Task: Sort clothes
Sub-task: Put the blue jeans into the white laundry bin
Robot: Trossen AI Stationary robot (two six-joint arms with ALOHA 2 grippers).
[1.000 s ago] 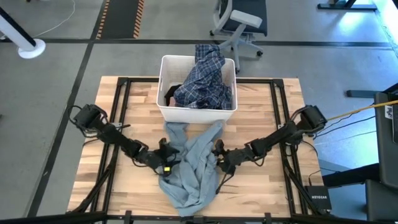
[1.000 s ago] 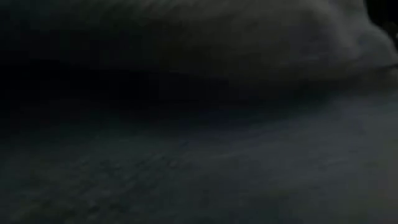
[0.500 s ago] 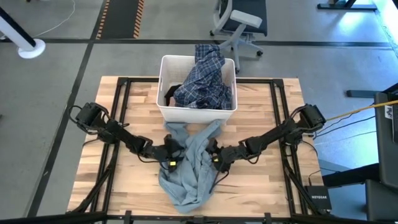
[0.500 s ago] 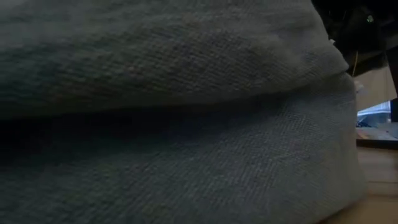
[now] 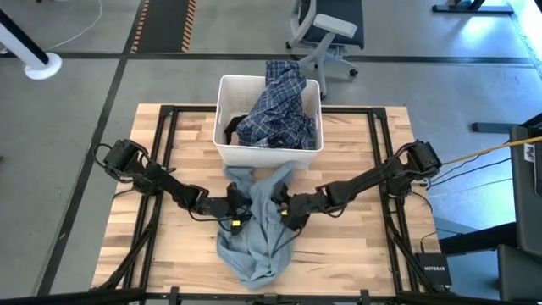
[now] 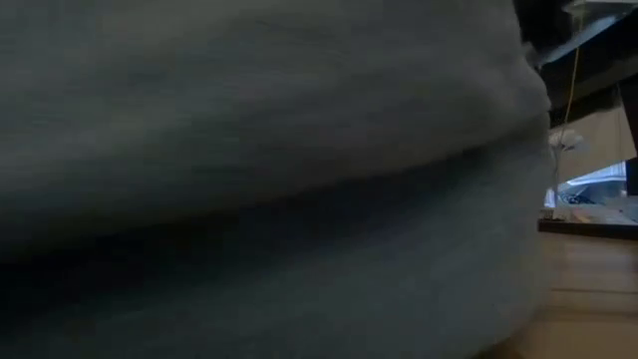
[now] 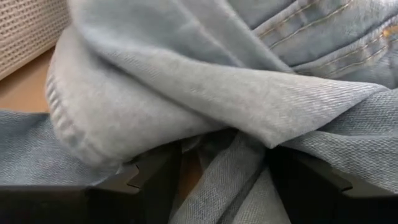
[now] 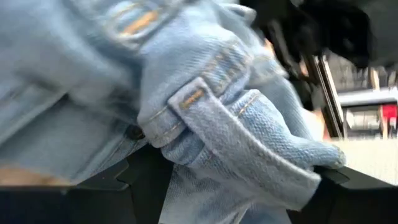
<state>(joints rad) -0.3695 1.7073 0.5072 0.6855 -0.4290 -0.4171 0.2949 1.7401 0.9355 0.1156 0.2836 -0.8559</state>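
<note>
The large light-blue pair of jeans lies bunched on the wooden table, its far end against the front wall of the white bin [image 5: 222, 127]. Its near end rests close to the table's near edge and fills the low view [image 6: 249, 150]. A navy plaid shirt [image 5: 279, 106] is heaped in the bin and hangs over its far rim. My left gripper [image 5: 239, 209] is part open on the jeans' left side and my right gripper [image 5: 283, 212] on their right side, close together. My left gripper has a thick gathered fold of the denim [image 7: 217, 155] between its two fingers [image 7: 143, 180], several layers. It comes slanting down from the table's left. A rolled hem lies over the fingers. My right gripper has a bunched part with a stitched band and a button [image 8: 186, 124] between its two fingers [image 8: 143, 177], several layers. It comes slanting down from the table's right. The cloth is raised a little there, and the rest lies on the table.
The bin stands at the table's far middle, just beyond both grippers. Bare wood lies to the left [image 5: 161, 246] and right [image 5: 347, 246] of the jeans. An office chair [image 5: 326, 30] stands on the floor behind the table.
Both grippers have closed in on each other over the jeans, the left one going right and toward the bin, the right one going left and rising. The denim has gathered narrower between them, and its near end has drawn back from the table's near edge.
</note>
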